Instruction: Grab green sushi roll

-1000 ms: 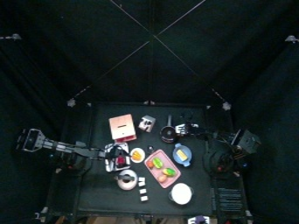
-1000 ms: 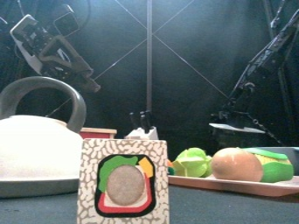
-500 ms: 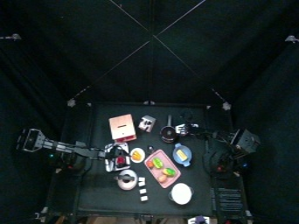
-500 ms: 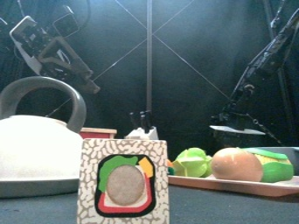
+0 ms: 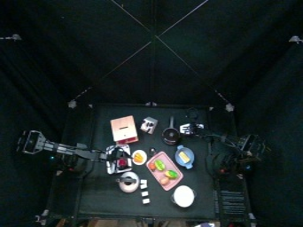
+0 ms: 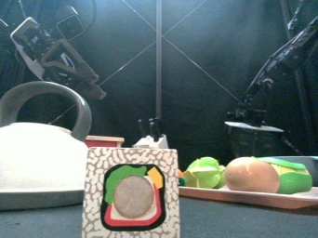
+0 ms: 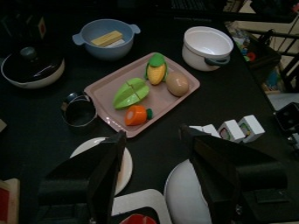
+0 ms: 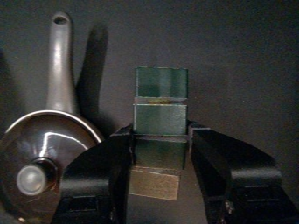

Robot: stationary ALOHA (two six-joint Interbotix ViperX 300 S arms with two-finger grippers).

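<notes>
Two arms flank the worktop (image 5: 95, 186) from above: the left gripper (image 5: 115, 160) beside the kettle (image 5: 128, 183), the right gripper (image 5: 197, 132) near the dark pan (image 5: 173, 135). At table height, a patterned sushi roll (image 6: 130, 192) stands beside the pink tray (image 6: 267, 198) of toy vegetables. The left wrist shows released jaws short of that tray (image 7: 142, 92). The right wrist shows jaws spread around the green sushi roll (image 8: 162, 94), just beside the pan (image 8: 41, 153); contact unclear.
</notes>
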